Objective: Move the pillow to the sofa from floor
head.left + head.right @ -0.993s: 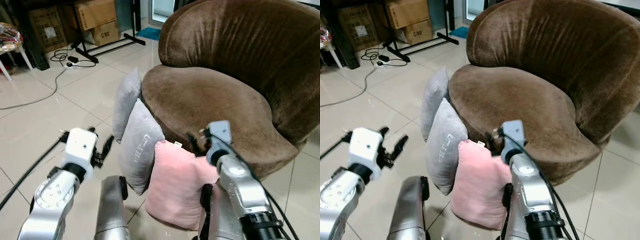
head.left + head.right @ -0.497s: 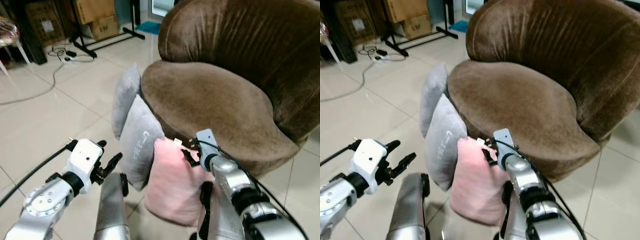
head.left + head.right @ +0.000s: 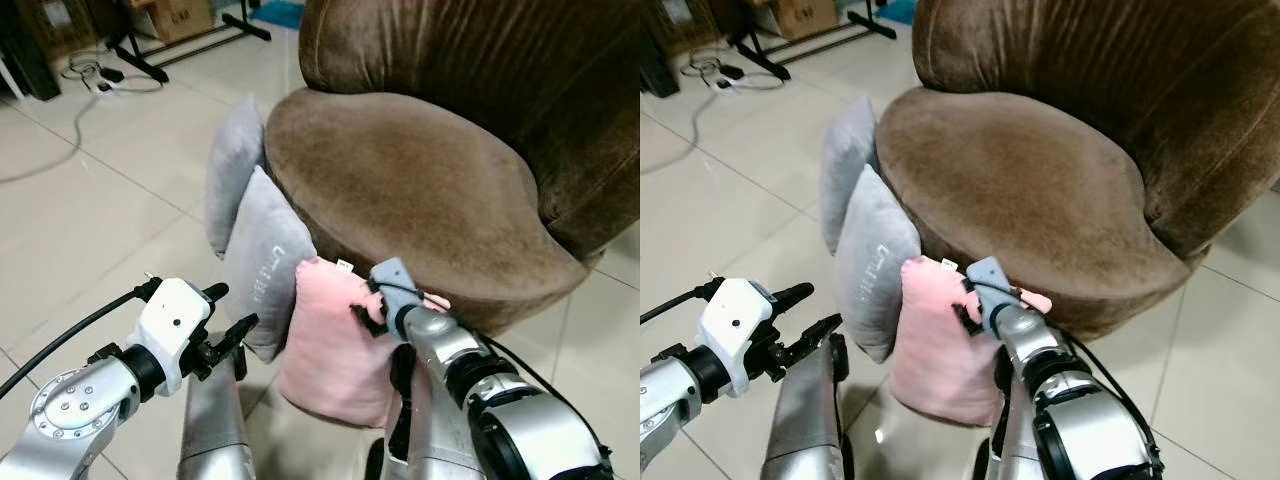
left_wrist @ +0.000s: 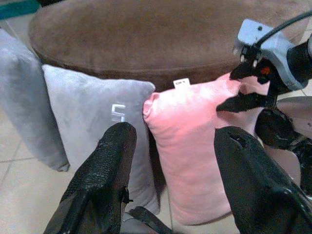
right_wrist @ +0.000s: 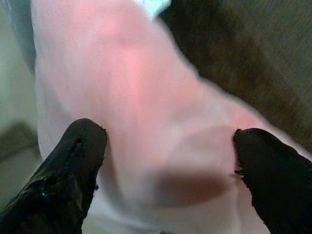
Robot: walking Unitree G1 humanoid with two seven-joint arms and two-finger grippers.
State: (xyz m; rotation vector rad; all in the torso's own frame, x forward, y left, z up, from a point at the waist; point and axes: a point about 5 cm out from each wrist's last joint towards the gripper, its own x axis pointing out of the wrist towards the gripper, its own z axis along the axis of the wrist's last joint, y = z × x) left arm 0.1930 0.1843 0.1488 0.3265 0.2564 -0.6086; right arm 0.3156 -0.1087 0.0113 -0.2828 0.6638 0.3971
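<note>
1. The right end effector (image 3: 968, 298) has dropped onto the pink pillow (image 3: 335, 345), fingers spread across its top edge, nothing pinched yet.
2. The left end effector (image 3: 232, 325), also spread, has moved closer to the pillow.
3. The pillow stands on the floor against the brown sofa (image 3: 420, 190); a grasp looks imminent.

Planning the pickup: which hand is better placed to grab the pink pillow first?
Right. The right hand is open at the pink pillow's top edge, fingers straddling it. The left hand, also open, hangs short of it, nearer the grey pillow.
</note>
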